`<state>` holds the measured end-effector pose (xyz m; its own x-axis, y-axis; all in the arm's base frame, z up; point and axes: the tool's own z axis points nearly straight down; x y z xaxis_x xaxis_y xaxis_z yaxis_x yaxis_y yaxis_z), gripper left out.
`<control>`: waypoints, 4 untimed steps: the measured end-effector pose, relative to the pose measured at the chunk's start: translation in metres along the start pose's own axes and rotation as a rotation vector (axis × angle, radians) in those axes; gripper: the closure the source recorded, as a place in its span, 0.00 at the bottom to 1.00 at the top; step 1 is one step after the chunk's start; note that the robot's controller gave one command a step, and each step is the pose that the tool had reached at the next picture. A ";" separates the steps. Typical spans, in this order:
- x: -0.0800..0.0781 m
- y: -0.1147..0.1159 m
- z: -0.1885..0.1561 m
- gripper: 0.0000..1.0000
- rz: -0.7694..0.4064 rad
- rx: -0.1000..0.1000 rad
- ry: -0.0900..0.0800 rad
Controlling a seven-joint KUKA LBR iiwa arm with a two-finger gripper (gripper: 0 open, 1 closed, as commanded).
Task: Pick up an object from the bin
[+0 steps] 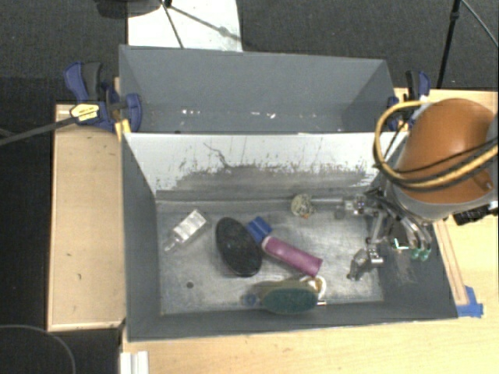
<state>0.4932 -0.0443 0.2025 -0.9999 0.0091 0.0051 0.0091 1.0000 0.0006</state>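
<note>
The big grey metal bin [234,162] has lots of bare floor and only a few small things in it. The robot arm with its round orange cover [446,148] comes in from the right. Its gripper [363,263] hangs low over bare floor in the right part of the bin. I see nothing in its grip, and I cannot tell if it is spread apart or pressed together.

The things to pick all lie to its left. The black oval lump [237,246] sits in the middle. The flat green and cream oval thing [287,297] lies by the front wall. The pink tube with a blue cap [285,252] lies slanted between them, its cap right against the black lump, and it is the nearest to the gripper. The shiny clear packet [187,227] is well off to the left. The little round yellowish knob [302,204] is the tip of a metal rod on the gripper.

What could go wrong? If the gripper goes down right here, it may grab only air and bump the floor. The tube is round, so it may roll or slip out. The things lie close together — a grab at one could shove the next away. The green one is by the wall, so the gripper may knock the wall.
</note>
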 end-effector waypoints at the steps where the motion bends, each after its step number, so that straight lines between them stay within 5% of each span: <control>1: -0.005 0.059 0.117 0.00 0.174 0.003 -0.006; 2: 0.004 0.097 0.101 0.00 0.259 -0.002 -0.012; 3: 0.001 0.089 0.102 0.00 0.391 -0.002 -0.011; 4: 0.011 0.090 0.123 0.00 0.628 0.002 0.008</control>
<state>0.4827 0.0462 0.0793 -0.8035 0.5952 0.0113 0.5951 0.8036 -0.0072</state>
